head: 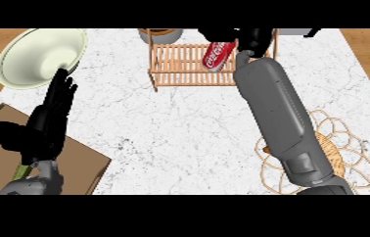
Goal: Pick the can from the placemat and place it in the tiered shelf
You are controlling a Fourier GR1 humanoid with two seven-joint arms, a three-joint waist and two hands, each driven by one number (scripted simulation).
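The red can (219, 55) lies tilted on the wooden tiered shelf (177, 67) at the far edge of the tabletop (166, 128); the right hand (249, 38) is at its upper end, though I cannot tell whether it grasps the can; the left hand (52, 116) rests released by the left edge; the placemat (345, 133) lies at the near right corner.

The white, marbled table (180, 133) holds a few things. A wooden tiered shelf (180, 67) stands near the far edge, with a round pot (160, 34) just behind it. A big pale bowl (36, 59) sits far left. A woven placemat (348, 138) lies near right. A brown board (80, 162) covers the near left corner.
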